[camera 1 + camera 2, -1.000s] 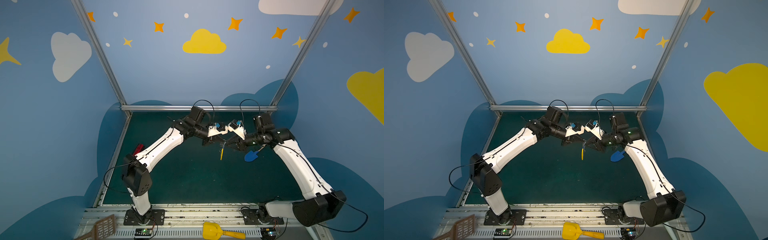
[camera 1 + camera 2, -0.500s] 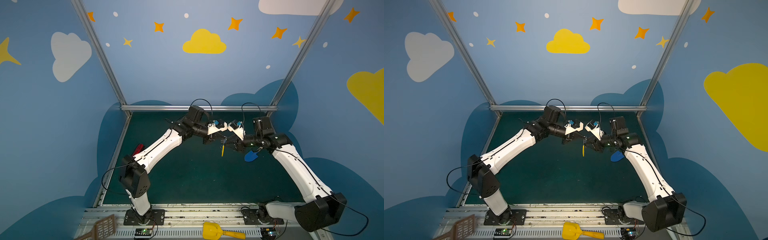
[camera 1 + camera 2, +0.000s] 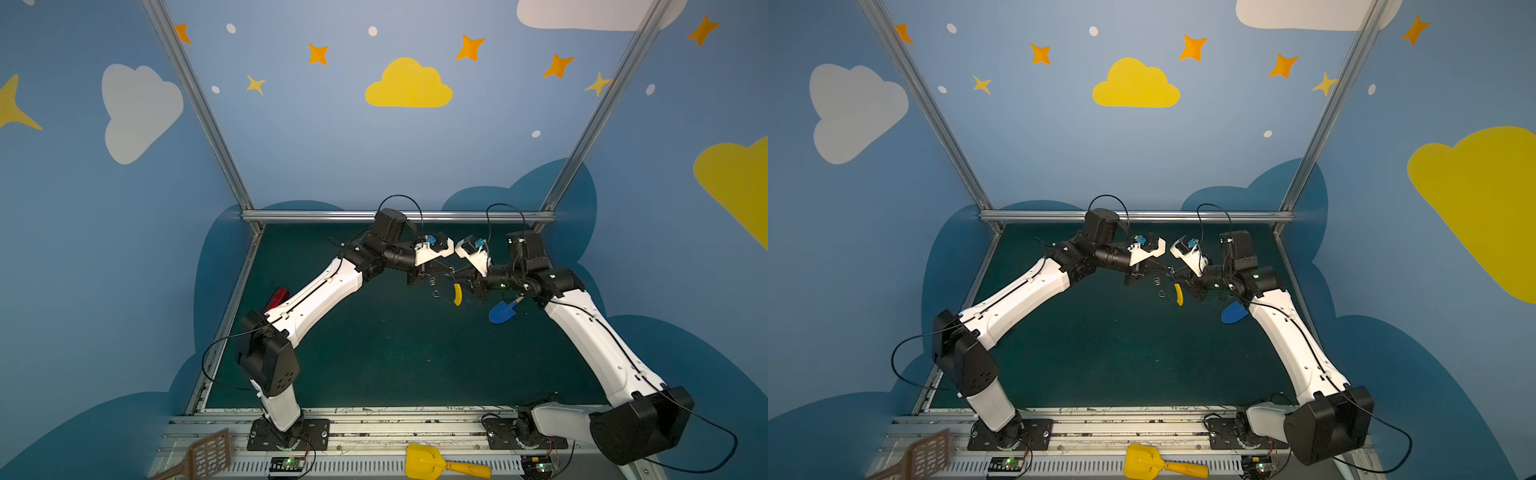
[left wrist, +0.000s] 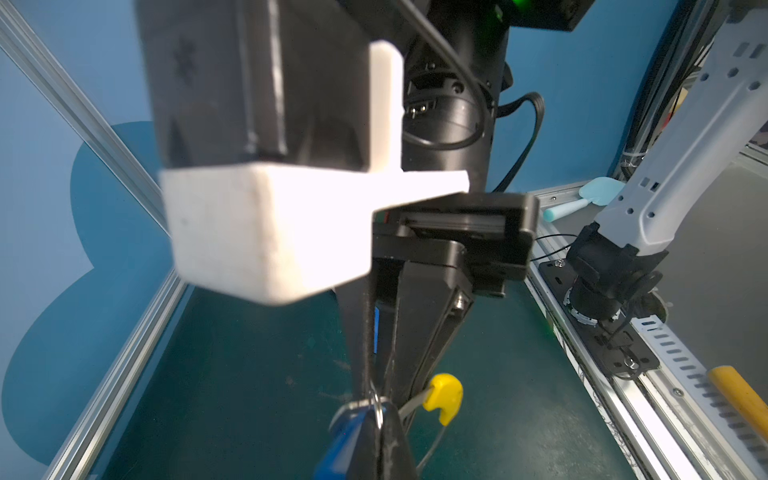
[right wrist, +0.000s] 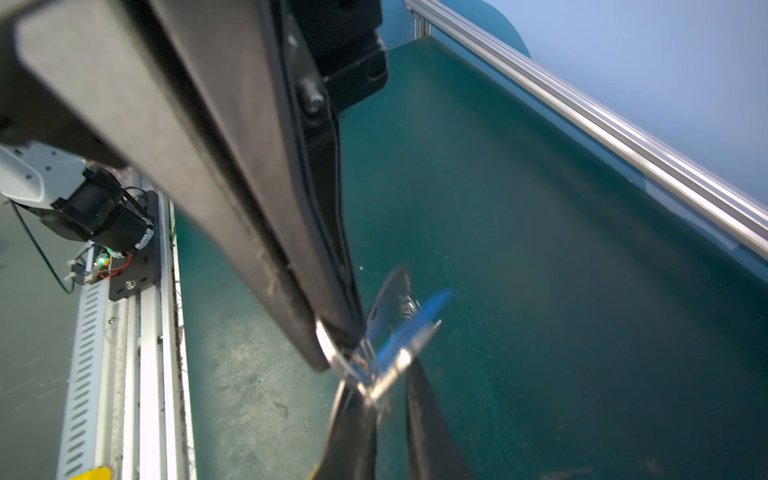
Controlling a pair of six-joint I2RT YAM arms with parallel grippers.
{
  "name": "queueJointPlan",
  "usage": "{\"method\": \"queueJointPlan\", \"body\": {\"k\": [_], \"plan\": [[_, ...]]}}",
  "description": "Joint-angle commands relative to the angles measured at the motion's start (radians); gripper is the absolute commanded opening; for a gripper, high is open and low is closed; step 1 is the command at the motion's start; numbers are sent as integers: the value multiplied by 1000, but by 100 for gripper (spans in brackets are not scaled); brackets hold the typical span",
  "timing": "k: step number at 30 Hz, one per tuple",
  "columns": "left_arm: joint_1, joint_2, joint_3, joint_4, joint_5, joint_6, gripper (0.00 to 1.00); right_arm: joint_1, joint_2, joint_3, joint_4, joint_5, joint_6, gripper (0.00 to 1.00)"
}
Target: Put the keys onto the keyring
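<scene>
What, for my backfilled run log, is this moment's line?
left gripper shut on keyring; right gripper shut on keys; both aloft

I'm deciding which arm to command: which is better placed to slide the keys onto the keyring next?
Right, likely. The right gripper appears to pinch the keys right at the keyring, which the left gripper clamps mid-air. The left arm would best just hold steady.
</scene>
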Motion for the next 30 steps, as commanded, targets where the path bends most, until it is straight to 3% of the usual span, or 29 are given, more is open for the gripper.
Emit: {"method": "queueJointPlan", "body": {"k": [1, 11, 12, 15, 18, 23, 30], "plan": [[9, -24, -9, 59, 36, -53, 4, 8, -23, -13, -14, 23, -42, 12], [14, -19, -13, 121, 47, -104, 4, 17, -54, -38, 26, 64, -69, 3], [15, -18, -14, 129, 53, -110, 4, 16, -63, -48, 38, 53, -70, 7], [20, -14, -16, 146, 77, -123, 4, 14, -101, -100, 106, 64, -49, 35], [24, -10, -13, 150, 117, -129, 4, 4, -131, -128, 149, 58, -38, 45], [26, 1, -7, 143, 167, -130, 4, -10, -116, -97, 158, 16, -19, 55], [26, -3, -7, 137, 154, -123, 4, -10, -118, -88, 190, -3, 5, 54]]}}
